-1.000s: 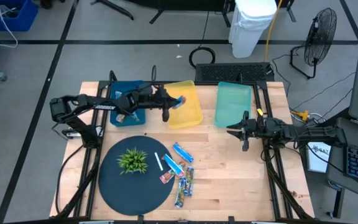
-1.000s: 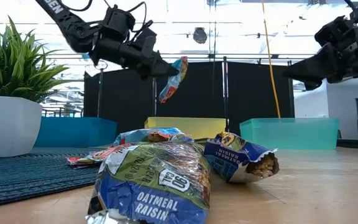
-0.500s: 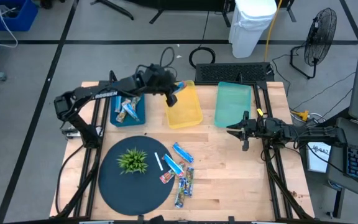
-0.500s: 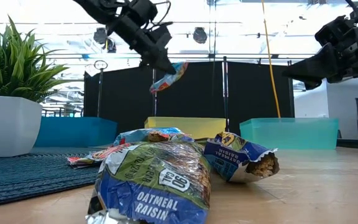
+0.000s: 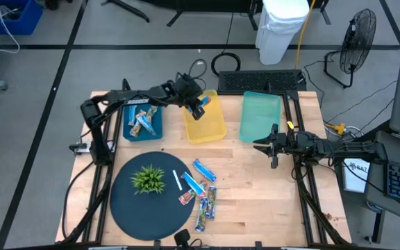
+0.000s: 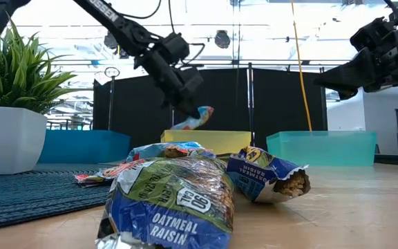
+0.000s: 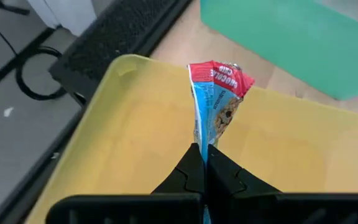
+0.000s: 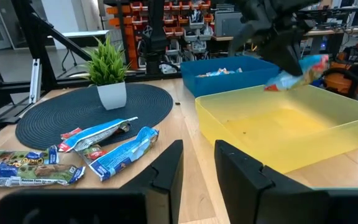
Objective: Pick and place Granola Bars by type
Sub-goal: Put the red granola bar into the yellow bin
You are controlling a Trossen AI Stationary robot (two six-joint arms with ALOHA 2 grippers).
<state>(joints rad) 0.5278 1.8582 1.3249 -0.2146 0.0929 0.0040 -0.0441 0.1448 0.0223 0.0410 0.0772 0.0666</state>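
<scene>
A: What lay nearest the low camera?

B: An oatmeal raisin bar (image 6: 168, 200) filled the lower middle of that frame on the bench (image 5: 255, 187), with a torn-open bar (image 6: 268, 176) just to its right. From above, the loose granola bars (image 5: 198, 189) sat clustered at the lower centre, touching the right edge of the round dark mat (image 5: 127, 205). The thin white stick (image 5: 176, 180) lay on the mat beside them, and the small green plant (image 5: 148, 179) stood left of it.

A: And the right claw?

B: The right claw (image 5: 272, 148) hung above bare bench at the centre right, its fingers parted a little with nothing between them.

A: Farther back?

B: Three bins ran along the upper part of the high frame: blue bin (image 5: 125, 129) on the left, with what looked like a few bars in it, though they were too small to be sure; yellow bin (image 5: 217, 125) in the middle; teal bin (image 5: 259, 114) on the right.

A: The left claw?

B: The left claw (image 5: 198, 105) reached over the yellow bin's upper left corner, clenched on a red-and-blue chocolate chip bar (image 7: 217, 99). The bar dangled above the bin's floor, clear of it.
</scene>
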